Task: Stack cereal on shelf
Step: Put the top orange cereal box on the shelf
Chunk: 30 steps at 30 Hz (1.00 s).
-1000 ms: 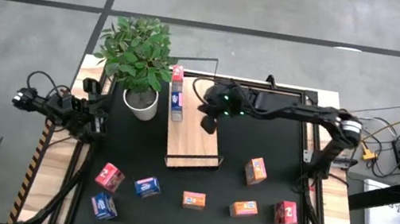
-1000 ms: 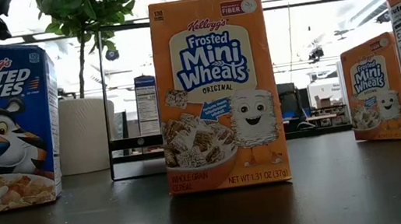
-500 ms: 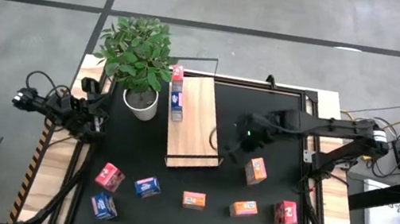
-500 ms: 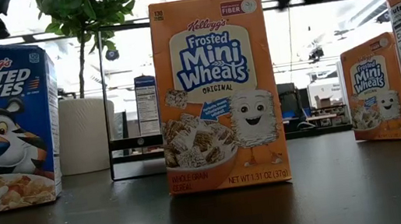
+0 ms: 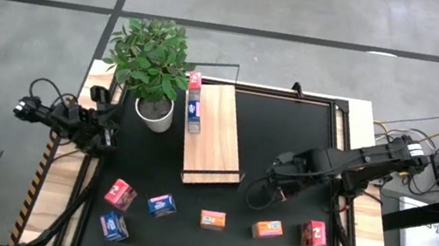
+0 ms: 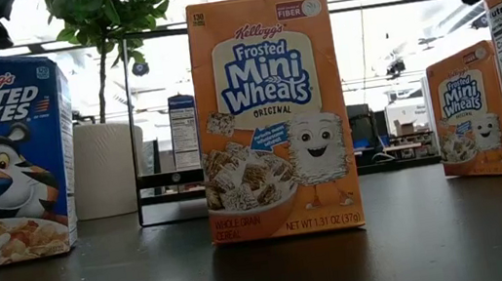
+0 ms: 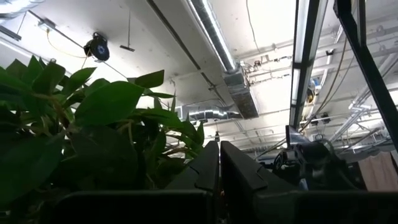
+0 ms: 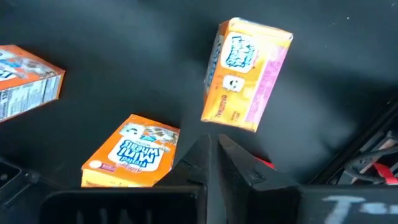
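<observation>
The right gripper point(image 5: 269, 187) has swung away from the shelf point(image 5: 216, 134), where two cereal boxes point(image 5: 193, 106) already stand, and now hovers above the orange box point(image 8: 247, 74), fingers nearly pressed together and empty (another pick looks due). Its arm hides that box from overhead. The left gripper point(image 7: 219, 177), pinched closed, waits beside the plant point(image 5: 152, 57).

Overhead, table-level and wrist views
</observation>
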### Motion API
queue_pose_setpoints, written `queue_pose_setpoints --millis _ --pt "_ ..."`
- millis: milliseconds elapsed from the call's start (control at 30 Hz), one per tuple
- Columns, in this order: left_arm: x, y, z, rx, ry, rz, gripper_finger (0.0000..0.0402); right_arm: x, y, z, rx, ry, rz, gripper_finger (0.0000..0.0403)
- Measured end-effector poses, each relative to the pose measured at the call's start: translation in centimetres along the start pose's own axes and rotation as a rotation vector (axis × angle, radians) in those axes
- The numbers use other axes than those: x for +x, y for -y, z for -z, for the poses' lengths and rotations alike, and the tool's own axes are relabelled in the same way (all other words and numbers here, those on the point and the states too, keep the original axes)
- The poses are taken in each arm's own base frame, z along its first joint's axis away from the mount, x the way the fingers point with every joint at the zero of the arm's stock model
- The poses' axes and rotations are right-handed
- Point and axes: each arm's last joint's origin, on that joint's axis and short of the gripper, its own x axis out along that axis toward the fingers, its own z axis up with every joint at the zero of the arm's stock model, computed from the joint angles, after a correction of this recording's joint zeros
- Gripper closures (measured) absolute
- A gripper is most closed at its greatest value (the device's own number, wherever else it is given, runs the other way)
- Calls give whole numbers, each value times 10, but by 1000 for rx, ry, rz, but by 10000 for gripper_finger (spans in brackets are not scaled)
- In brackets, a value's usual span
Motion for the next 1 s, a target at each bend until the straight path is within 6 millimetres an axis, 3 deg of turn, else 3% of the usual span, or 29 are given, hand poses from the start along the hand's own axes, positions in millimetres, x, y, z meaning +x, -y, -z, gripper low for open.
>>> queue_pose_setpoints --millis 133,433,567,733,1000 --pt "0 0 -1 12 6 -3 402 6 2 -1 25 22 27 339" --pt "0 -1 -1 33 11 -7 402 25 10 -2 35 69 107 185" --pt "0 -1 -1 36 12 -8 402 29 12 -3 26 79 122 137" --pt "0 -1 -1 36 12 -8 402 40 10 -4 20 93 98 106" --pt "0 -1 -1 36 13 -8 402 61 10 -6 21 102 58 107"
